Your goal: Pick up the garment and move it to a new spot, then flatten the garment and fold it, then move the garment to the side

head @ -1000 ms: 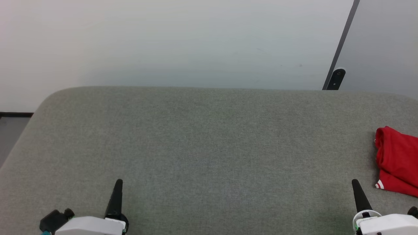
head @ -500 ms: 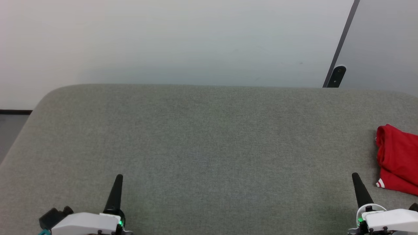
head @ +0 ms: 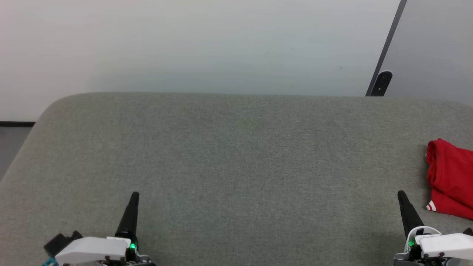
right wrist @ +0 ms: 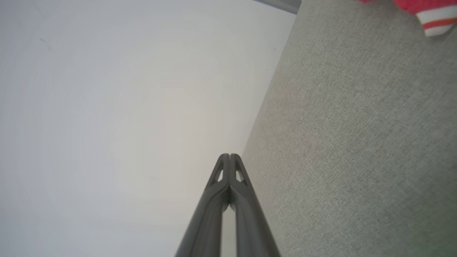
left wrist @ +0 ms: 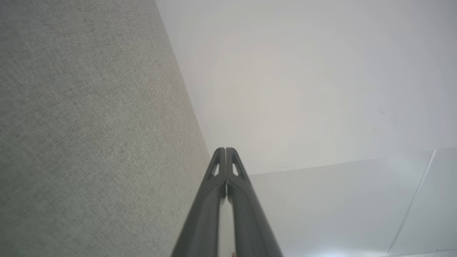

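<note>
The garment [head: 450, 178], red with a bit of red-white stripe trim, lies bunched at the right edge of the grey fabric surface [head: 236, 159], partly cut off by the picture's edge. Its striped trim [right wrist: 435, 22] also peeks in at the top right of the right wrist view. My right gripper [head: 401, 195] stands shut and empty at the lower right, just left of the garment and apart from it. At the lower left my left gripper [head: 135, 195] is shut too, holding nothing. Each wrist view shows its own fingers pressed together: left gripper [left wrist: 225, 150], right gripper [right wrist: 229, 155].
The grey surface has rounded far corners and ends against a pale wall [head: 207, 44]. A dark slanted bar [head: 384, 51] with a black bracket rises behind the far right edge. A strip of floor [head: 11, 144] shows past the left edge.
The whole head picture has shifted slightly upward, so the camera has moved. Both grippers show a little higher in the picture; the garment lies as before.
</note>
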You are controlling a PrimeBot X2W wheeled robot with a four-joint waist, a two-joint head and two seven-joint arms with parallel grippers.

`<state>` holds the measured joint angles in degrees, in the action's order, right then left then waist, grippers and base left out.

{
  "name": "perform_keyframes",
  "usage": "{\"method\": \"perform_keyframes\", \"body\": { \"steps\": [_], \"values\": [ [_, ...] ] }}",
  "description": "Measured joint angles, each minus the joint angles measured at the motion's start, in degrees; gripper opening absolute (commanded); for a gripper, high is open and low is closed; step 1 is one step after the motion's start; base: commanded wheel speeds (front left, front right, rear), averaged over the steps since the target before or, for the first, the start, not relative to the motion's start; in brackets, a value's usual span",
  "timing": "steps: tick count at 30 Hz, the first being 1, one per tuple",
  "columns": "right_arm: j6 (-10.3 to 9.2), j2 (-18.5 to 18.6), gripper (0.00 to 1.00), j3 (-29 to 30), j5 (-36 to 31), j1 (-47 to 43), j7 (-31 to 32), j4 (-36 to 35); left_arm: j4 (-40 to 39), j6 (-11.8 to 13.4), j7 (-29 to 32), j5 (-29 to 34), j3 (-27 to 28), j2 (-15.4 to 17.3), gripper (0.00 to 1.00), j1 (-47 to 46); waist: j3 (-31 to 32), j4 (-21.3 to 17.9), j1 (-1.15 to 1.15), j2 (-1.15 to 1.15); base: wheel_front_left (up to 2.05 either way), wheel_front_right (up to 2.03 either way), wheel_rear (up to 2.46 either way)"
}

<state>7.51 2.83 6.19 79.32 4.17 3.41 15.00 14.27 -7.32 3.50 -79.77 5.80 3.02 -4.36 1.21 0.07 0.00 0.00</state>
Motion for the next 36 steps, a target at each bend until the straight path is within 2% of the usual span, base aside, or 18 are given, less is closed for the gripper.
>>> {"method": "perform_keyframes", "body": {
  "steps": [30, 36],
  "values": [
    [0.00, 0.0, 0.00, 0.3, 12.7, 1.5, 3.2, -0.9, -0.2, 0.0, 3.0, -12.4, 0.7, -0.1, 0.00, -1.5, -1.4, -0.1, 0.00, 0.00, 0.00, 0.00, 0.00],
    [0.00, 0.0, 0.00, 0.4, 13.0, 2.0, 3.2, -0.9, -0.2, 0.0, 3.1, -12.5, 0.7, -0.1, 0.00, -1.6, -1.4, -0.1, 0.00, 0.00, 0.00, 0.00, 0.00]
  ]
}}
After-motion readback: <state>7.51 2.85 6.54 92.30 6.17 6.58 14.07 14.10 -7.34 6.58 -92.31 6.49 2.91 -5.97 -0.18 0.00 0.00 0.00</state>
